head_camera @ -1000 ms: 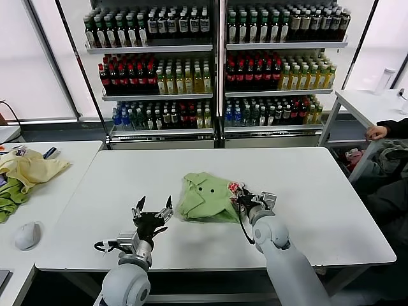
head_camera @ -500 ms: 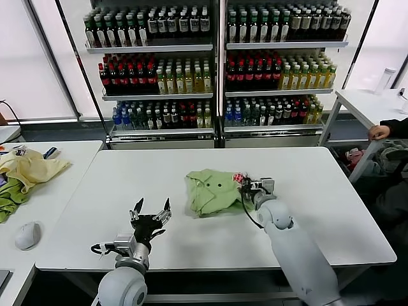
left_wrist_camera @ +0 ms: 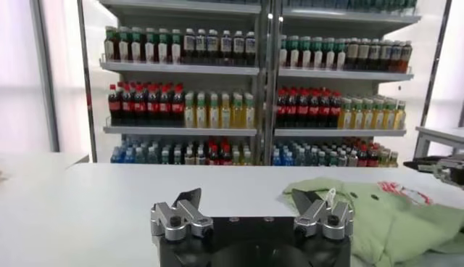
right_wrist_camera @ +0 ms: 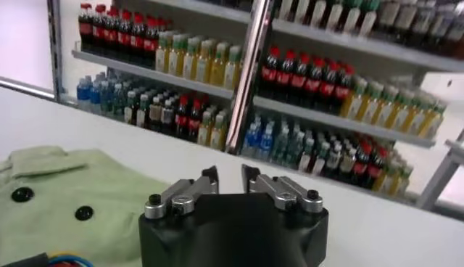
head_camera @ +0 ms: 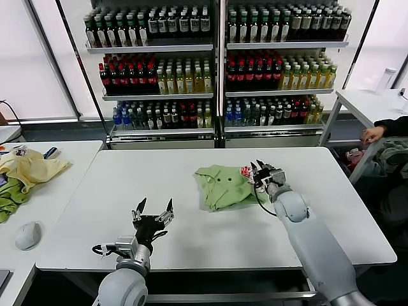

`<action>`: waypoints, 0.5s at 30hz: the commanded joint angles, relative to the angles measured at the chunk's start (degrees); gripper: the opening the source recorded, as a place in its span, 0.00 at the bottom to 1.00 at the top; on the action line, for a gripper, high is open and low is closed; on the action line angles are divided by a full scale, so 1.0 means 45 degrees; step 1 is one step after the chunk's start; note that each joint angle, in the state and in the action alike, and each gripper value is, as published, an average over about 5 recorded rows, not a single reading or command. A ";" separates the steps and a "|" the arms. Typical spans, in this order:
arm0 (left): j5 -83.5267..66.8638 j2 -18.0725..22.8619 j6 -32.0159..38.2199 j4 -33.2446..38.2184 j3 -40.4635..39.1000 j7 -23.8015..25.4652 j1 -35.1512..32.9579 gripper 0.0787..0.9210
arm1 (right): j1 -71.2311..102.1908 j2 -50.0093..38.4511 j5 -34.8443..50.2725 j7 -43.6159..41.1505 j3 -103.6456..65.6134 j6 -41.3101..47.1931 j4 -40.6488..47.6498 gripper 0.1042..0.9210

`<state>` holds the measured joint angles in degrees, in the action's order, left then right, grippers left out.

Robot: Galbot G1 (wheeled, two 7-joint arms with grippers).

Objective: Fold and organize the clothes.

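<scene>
The right arm reaches forward across the worktop (head_camera: 191,242), its right gripper (head_camera: 261,171) at the right edge of the T-shirt (head_camera: 224,185), beside the red-and-white patch (head_camera: 245,171). Its fingers stand a little apart, with nothing seen between them. The left gripper (head_camera: 153,213) hovers well left of the T-shirt, near the worktop's front edge, fingers spread wide and empty. The T-shirt lies bunched mid-worktop, bare surface all round it.

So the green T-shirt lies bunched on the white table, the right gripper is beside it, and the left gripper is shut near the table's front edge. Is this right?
Not quite. The left gripper is open, its fingers spread wide apart, as the head view and left wrist view show. The rest stands: the green T-shirt lies bunched on the white table, and the right gripper is beside it.
</scene>
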<state>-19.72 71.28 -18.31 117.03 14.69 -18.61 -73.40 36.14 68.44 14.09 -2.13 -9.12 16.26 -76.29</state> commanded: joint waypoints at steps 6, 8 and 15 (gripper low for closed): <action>0.0198 0.0229 0.0099 0.0380 -0.0038 0.0243 -0.0423 0.88 | 0.7812 -0.0394 -0.0245 0.1432 -0.4399 -0.1721 -0.8156 0.54; 0.0278 0.0267 0.0158 0.0532 -0.0032 0.0347 -0.0537 0.88 | 0.8892 -0.0261 -0.0226 0.1293 -0.4975 -0.1620 -0.9110 0.60; 0.0568 0.0342 0.0490 0.1147 0.0019 0.0799 -0.1179 0.88 | 1.1174 0.0162 -0.0151 0.0893 -0.5788 -0.1651 -1.0539 0.84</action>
<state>-18.14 72.64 -16.97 119.75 14.65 -16.57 -76.21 65.23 68.26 12.78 1.45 -25.42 10.28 -105.53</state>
